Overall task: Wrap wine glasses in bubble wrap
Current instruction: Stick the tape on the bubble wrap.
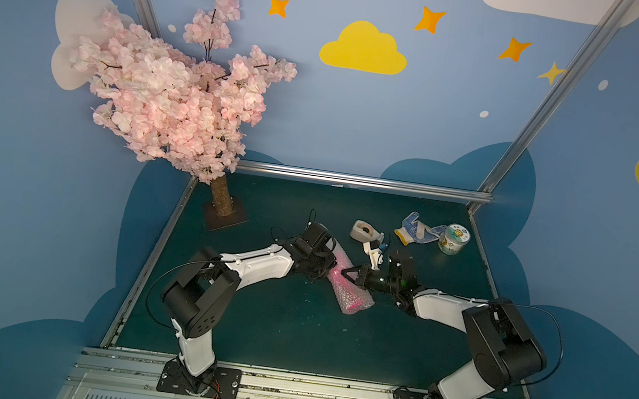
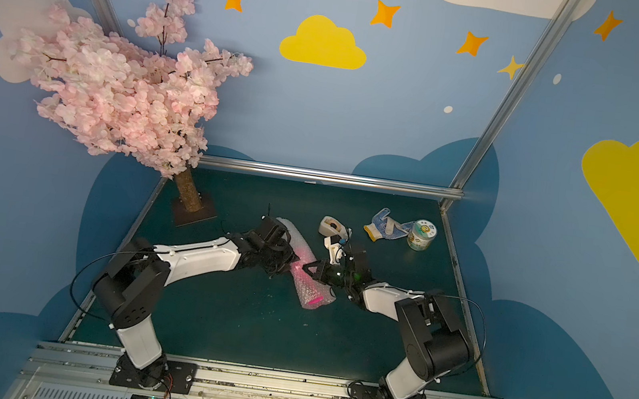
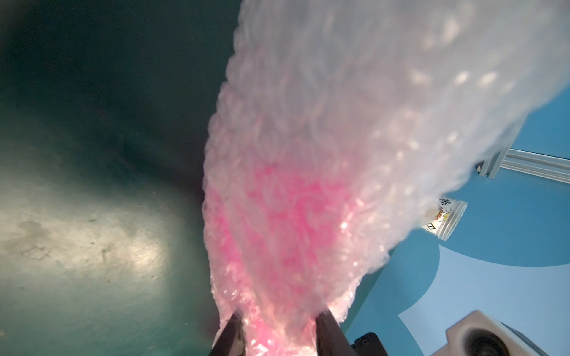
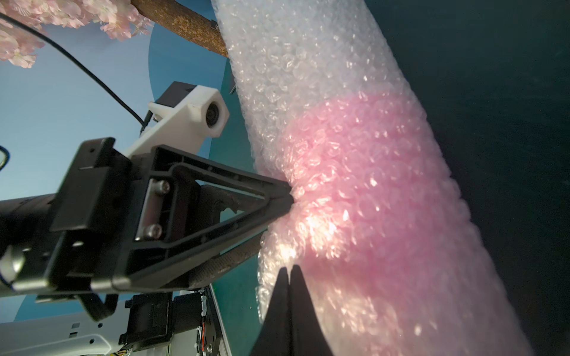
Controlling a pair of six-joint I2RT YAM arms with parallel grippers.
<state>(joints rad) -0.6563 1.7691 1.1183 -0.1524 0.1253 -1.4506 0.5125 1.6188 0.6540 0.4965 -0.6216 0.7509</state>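
- the clear silvery bubble wrap [image 1: 345,285] lies rolled into a long tube on the dark green surface [image 1: 292,331], near the middle of the frame in both top views, slanting from upper left to lower right.
- the hot-pink plastic goblet [image 4: 364,185] is inside the tube and shows only as a pink glow through the bubbles, around the tube's middle.
- the left hand [image 3: 277,337] is clamped on the wrapped tube: its black fingers [image 3: 328,333] stand apart with the pink part of the roll squeezed between them.
- the right hand [image 4: 290,272] has its fingers pressed together, tips touching the wrap at the pink band, across from the left hand; i cannot tell whether any film is caught between them.
- a beige tape dispenser [image 1: 364,230] sits just above the right hand in the top views.
- a blue-and-white dotted work glove [image 1: 416,229] and a small round tub with a pale printed label [image 1: 453,239] lie just beside each other at the surface's upper right.
- a pink blossom tree [image 1: 171,105] stands at the surface's upper left corner.
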